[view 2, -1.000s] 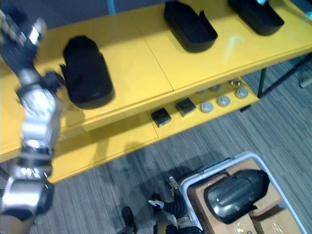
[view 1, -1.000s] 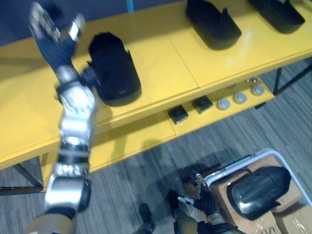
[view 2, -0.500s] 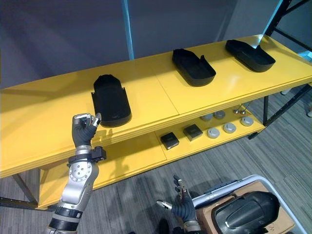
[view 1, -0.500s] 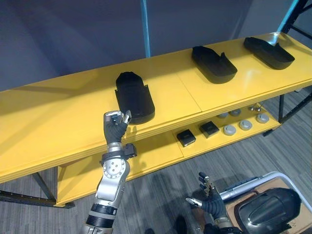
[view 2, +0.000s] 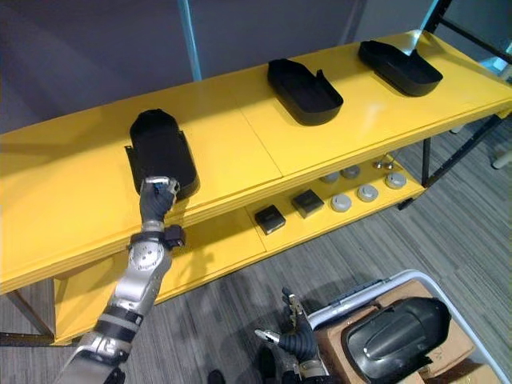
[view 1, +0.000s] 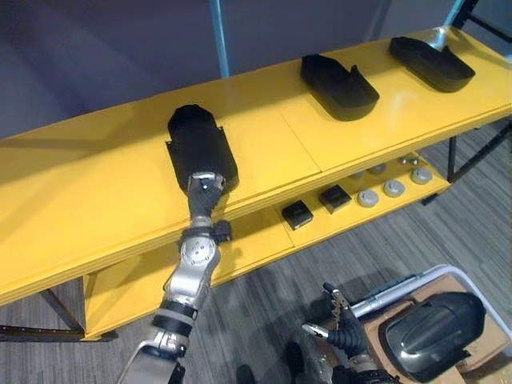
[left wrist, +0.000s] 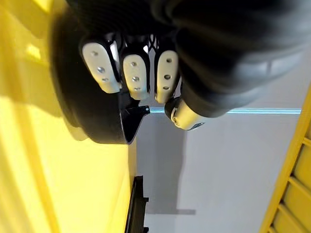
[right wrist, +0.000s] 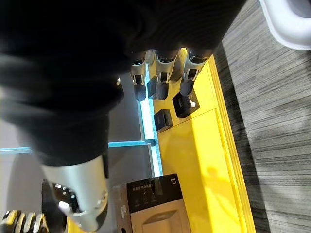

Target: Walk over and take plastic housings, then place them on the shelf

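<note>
The long flat shelf (view 1: 264,144) is bright yellow; the three moulded plastic housings (view 1: 200,148) on it are matt black. The carpeted floor (view 1: 448,216) is grey with fine stripes, and the wall's thin upright strip (view 1: 218,36) is light blue.

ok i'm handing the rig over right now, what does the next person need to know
Left hand: at the near end of the left housing on the top shelf; grip unclear.
Right hand: open, empty, low beside the crate.
Housings: three lie on the top shelf, with the middle housing and right housing further along. A fourth housing lies in the crate on cardboard boxes.
Done: three shelved.
Left: clear the left hand, fetch the fourth housing, shelve it.
</note>
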Robot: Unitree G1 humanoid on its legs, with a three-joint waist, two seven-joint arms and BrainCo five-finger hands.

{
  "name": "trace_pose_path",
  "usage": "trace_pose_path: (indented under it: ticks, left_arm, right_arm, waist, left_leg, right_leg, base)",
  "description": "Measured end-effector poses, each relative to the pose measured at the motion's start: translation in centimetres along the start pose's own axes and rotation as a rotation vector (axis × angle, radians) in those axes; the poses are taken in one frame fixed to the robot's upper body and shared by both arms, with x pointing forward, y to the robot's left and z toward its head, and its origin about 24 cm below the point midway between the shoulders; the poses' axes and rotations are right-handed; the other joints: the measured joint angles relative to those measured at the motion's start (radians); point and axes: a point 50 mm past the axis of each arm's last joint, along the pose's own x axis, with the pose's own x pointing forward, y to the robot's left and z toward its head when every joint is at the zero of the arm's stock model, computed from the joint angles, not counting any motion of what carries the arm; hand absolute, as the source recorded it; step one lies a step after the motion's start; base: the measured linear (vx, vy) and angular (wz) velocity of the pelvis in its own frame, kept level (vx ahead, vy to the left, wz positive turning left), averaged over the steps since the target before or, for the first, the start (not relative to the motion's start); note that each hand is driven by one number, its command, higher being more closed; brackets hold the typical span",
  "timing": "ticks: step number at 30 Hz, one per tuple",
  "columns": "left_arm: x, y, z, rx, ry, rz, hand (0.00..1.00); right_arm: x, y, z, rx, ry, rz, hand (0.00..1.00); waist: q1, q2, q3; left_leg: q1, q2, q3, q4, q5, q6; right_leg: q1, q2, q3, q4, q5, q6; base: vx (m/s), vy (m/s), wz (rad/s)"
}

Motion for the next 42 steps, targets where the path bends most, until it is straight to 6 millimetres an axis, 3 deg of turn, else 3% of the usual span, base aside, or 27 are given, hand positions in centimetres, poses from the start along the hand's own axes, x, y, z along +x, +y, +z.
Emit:
trace_pose_path:
  ticks: [7, 14, 21, 22, 23, 26, 30, 32, 34, 35, 36, 39, 41, 42]
  left_arm:
    - [2.9, 0.7, 2.1, 0.062, -0.056, 0.029, 1.00]
    - [5.1, 1.4, 4.1, 0.072, -0.086, 0.057, 1.00]
    - [5.5, 2.5, 3.3, 0.069, -0.025, 0.102, 1.00]
    - [5.5, 2.5, 3.2, 0.062, -0.021, 0.103, 0.00]
    - [5.5, 2.5, 3.2, 0.060, -0.020, 0.103, 0.00]
    - [3.2, 1.7, 4.1, -0.015, -0.100, 0.057, 0.00]
    - [-4.6, 1.1, 1.9, -0.180, -0.085, 0.048, 0.00]
    - [-9.4, 1.7, 0.5, -0.259, -0.007, 0.114, 0.00]
    - [-11.2, 2.0, 0.1, -0.266, 0.023, 0.140, 0.00]
    - [-12.1, 1.7, -0.3, -0.266, 0.046, 0.141, 0.00]
    - [-12.1, 1.4, -0.2, -0.266, 0.045, 0.131, 0.00]
    - [-12.4, 0.1, 0.0, -0.234, 0.022, 0.056, 0.00]
    - [-12.5, -0.2, -0.4, -0.197, 0.030, 0.023, 0.00]
    - [-12.5, 0.0, -0.9, -0.179, 0.044, 0.018, 0.00]
  right_arm:
    - [0.3, -0.1, 0.3, -0.008, -0.014, -0.003, 0.00]
    - [0.2, 1.1, -0.2, 0.001, 0.007, 0.043, 0.00]
    - [0.2, 1.2, -0.2, 0.006, 0.009, 0.048, 0.00]
    - [0.2, 1.2, -0.2, 0.006, 0.008, 0.048, 0.00]
    - [0.2, 1.2, -0.2, 0.007, 0.008, 0.048, 0.00]
    - [0.6, 1.1, -0.1, 0.007, -0.001, 0.038, 0.00]
    - [1.8, -0.2, 0.1, -0.006, -0.017, -0.026, 0.00]
    - [2.4, -1.3, 0.7, -0.028, -0.048, -0.063, 0.00]
    - [2.6, -2.0, 1.0, -0.036, -0.059, -0.088, 0.00]
    - [2.3, -3.0, 1.2, -0.042, -0.066, -0.129, 0.00]
    - [2.0, -3.5, 1.4, -0.041, -0.072, -0.152, 0.00]
    - [0.3, -5.1, 2.6, -0.025, -0.117, -0.246, 0.00]
    - [-0.3, -5.6, 3.4, -0.022, -0.145, -0.263, 0.00]
    - [-0.1, -5.8, 3.6, -0.016, -0.160, -0.273, 0.00]
  waist:
    - [-0.022, -0.015, 0.047]
    - [-0.024, -0.025, 0.079]
    - [-0.024, -0.030, 0.097]
    - [-0.023, -0.030, 0.101]
    - [-0.023, -0.030, 0.101]
    - [-0.022, -0.030, 0.101]
    - [-0.007, -0.028, 0.100]
    - [0.028, -0.028, 0.085]
    - [0.058, -0.025, 0.058]
    - [0.057, 0.003, 0.029]
    - [0.054, 0.013, 0.021]
    - [0.038, 0.005, 0.005]
    - [0.028, -0.015, -0.025]
    - [0.037, -0.017, -0.035]
  left_leg:
    - [-0.021, 0.001, 0.001, 0.010, 0.003, 0.002]
    - [-0.022, 0.000, 0.000, 0.009, 0.003, 0.002]
    - [-0.021, 0.000, -0.001, 0.010, 0.003, 0.003]
    - [-0.021, 0.000, -0.002, 0.010, 0.003, 0.003]
    - [-0.021, -0.001, -0.003, 0.010, 0.004, 0.003]
    - [-0.015, -0.001, -0.005, 0.010, 0.004, 0.004]
    - [0.044, 0.002, 0.005, 0.021, -0.024, 0.003]
    - [0.040, 0.011, 0.000, 0.133, -0.094, -0.003]
    - [-0.003, 0.007, -0.146, 0.257, -0.146, -0.011]
    - [-0.006, 0.012, -0.233, 0.309, -0.200, -0.020]
    - [0.002, 0.013, -0.229, 0.313, -0.217, -0.012]
    - [0.047, 0.005, -0.127, 0.313, -0.235, 0.013]
    - [0.038, 0.013, 0.003, 0.314, -0.249, 0.040]
    - [0.028, 0.050, 0.094, 0.292, -0.242, 0.058]
  right_leg:
    - [-0.023, -0.001, -0.001, 0.014, 0.001, -0.001]
    - [-0.023, -0.001, -0.001, 0.013, 0.000, -0.001]
    - [-0.022, -0.002, -0.003, 0.016, 0.000, -0.001]
    - [-0.022, -0.002, -0.004, 0.016, 0.000, -0.001]
    - [-0.022, -0.002, -0.004, 0.016, 0.000, -0.001]
    - [-0.014, -0.003, -0.006, 0.016, -0.001, -0.001]
    - [0.041, 0.003, 0.008, 0.015, -0.017, 0.002]
    - [0.054, 0.014, 0.061, 0.031, -0.029, 0.007]
    - [0.047, 0.026, 0.099, 0.058, -0.040, 0.013]
    - [0.050, 0.040, 0.117, 0.077, -0.047, 0.021]
    - [0.049, 0.047, 0.129, 0.087, -0.048, 0.023]
    - [0.049, 0.057, 0.237, 0.096, -0.022, 0.058]
    - [0.036, 0.066, 0.307, -0.008, 0.101, 0.111]
    - [0.024, 0.067, 0.193, -0.072, 0.188, 0.124]
  base:
    - [-0.02, 0.027, 0.00]
    - [0.01, 0.040, 0.00]
    - [-0.01, 0.035, 0.01]
    - [0.00, 0.000, 0.00]
    - [0.01, 0.043, 0.04]
    - [0.01, 0.012, 0.00]
    - [0.04, 0.045, -0.15]
    - [0.00, 0.058, -0.56]
    - [0.03, 0.028, -0.63]
    - [0.07, 0.040, -0.61]
    - [0.03, 0.118, -0.56]
    - [-0.10, 0.223, -1.12]
    - [-0.17, 0.137, -1.96]
    - [-0.24, 0.050, -1.96]
